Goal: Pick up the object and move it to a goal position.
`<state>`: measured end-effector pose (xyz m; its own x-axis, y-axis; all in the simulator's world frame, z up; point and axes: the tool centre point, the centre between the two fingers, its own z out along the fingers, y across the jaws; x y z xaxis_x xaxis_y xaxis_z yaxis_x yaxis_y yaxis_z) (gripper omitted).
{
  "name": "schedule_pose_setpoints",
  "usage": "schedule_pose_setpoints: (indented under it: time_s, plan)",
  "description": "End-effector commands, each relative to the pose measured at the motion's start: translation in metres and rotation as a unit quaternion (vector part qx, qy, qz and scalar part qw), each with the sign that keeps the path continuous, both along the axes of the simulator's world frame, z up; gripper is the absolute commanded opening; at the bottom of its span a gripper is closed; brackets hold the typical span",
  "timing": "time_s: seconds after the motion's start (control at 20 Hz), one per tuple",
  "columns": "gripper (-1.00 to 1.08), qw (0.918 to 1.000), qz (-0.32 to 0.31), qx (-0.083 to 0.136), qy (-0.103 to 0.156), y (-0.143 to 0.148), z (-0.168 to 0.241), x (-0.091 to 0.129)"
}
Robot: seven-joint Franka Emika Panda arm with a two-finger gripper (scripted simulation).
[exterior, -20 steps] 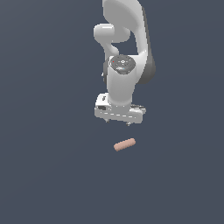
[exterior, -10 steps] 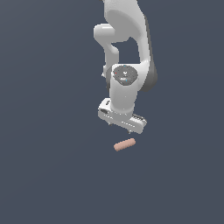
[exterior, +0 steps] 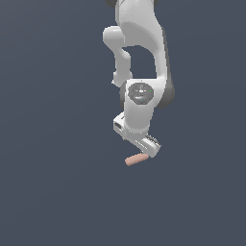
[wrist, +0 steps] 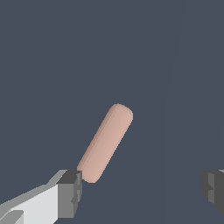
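The object is a small salmon-pink capsule lying on the dark grey floor, just under the white hand of the arm in the exterior view. The wrist view shows the object slanted, with one rounded end close to a finger. My gripper is open, its two dark fingertips set wide apart and nothing between them. The object lies mostly ahead of the fingers, not within the gap. In the exterior view the gripper is tilted and its fingers are hard to make out.
The white arm rises from the hand toward the top of the exterior view. Plain dark grey floor surrounds the object on every side.
The hand has come down and rotated, tilting toward the exterior view's right, and now sits just short of the object. The object has not moved.
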<state>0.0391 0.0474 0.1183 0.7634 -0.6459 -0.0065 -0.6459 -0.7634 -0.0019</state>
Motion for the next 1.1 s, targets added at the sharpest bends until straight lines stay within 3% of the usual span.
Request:
schedule_pose_setpoints:
  time_s: [0.0,0.6,1.05]
  plan:
    - [1.0,0.9994,-0.034,0.0,0.0,0.003,-0.006,0.003]
    - [1.0,0.9832,-0.182,-0.002,0.0,0.015,-0.034,0.015]
    - [1.0,0.97,-0.243,-0.003,-0.001,0.021,-0.046,0.02]
